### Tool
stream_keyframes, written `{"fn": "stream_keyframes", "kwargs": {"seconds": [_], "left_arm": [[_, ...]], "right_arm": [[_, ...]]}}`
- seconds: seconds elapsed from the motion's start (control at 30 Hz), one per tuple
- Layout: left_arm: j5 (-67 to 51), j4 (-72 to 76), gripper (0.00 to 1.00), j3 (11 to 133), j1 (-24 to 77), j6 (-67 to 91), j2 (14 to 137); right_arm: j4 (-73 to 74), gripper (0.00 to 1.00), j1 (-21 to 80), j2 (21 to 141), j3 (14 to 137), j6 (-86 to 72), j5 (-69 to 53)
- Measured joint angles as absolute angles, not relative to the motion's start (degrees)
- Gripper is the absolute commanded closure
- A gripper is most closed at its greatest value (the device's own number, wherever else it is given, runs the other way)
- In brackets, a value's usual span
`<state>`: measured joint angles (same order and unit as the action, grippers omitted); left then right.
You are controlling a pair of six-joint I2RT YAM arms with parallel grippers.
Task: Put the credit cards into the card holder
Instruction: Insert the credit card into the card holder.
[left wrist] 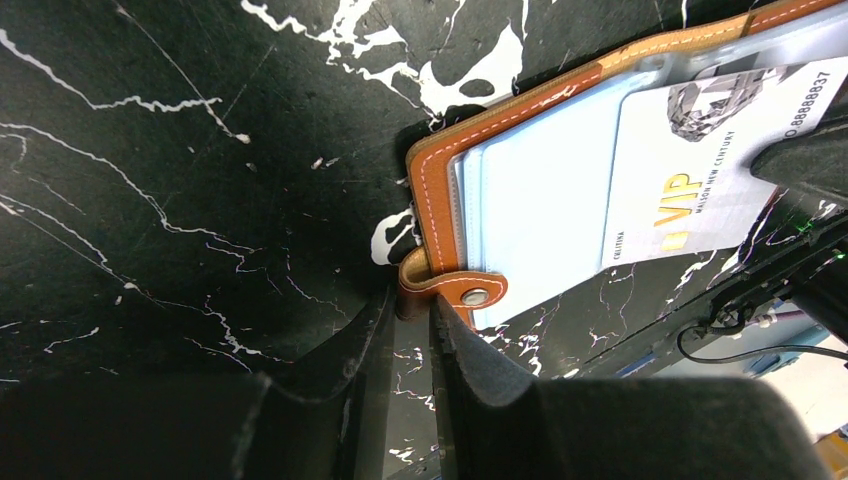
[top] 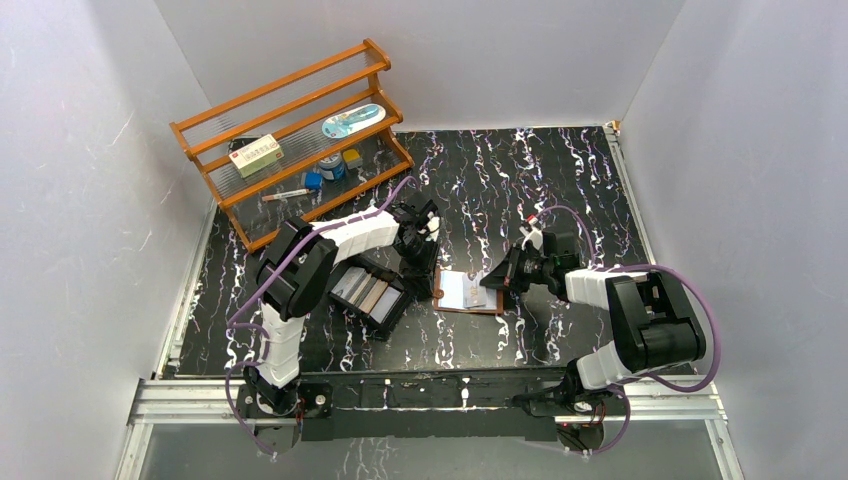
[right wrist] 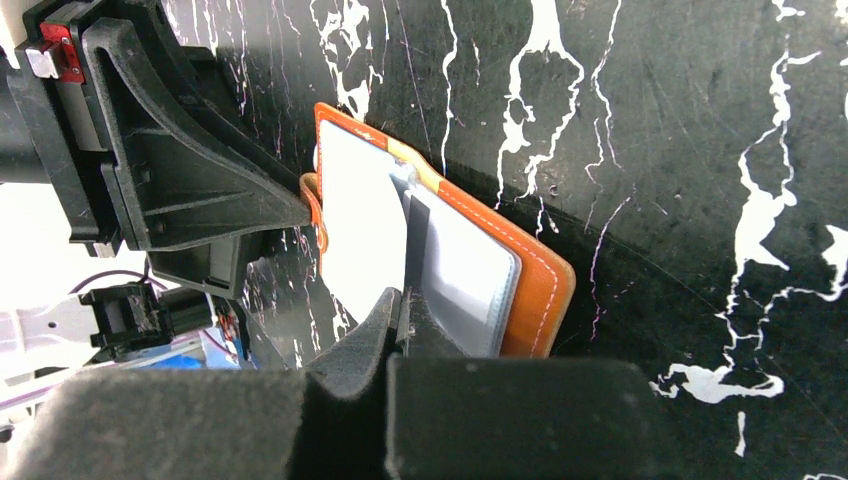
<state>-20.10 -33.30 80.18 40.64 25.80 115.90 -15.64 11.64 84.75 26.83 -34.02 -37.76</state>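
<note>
Left fingers (left wrist: 480, 370): clamped on the card holder (left wrist: 437, 190) by its snap tab (left wrist: 455, 290), lower centre, likely to anchor it.
Right fingers (right wrist: 350, 345): pinched on the white card (left wrist: 690, 190), likely to feed it into a pocket.

The card holder (top: 468, 292) lies mid-tabletop (top: 560, 180), the tray (top: 395, 310) holding credit cards (top: 362, 289) just left of it, the rack (top: 300, 130) far left behind.

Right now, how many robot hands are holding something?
2. The left hand pinches the snap tab of the card holder; the right hand grips a credit card over the holder's pockets.
</note>
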Motion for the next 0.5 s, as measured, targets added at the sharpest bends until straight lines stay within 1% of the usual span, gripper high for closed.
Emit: {"fn": "stream_keyframes", "kwargs": {"seconds": [0.5], "left_arm": [[-20.12,-33.41,0.81,80.18,41.56,26.50,115.90]], "right_arm": [[-22.28,1.00,11.64,84.75,23.70,-39.55,-37.45]]}}
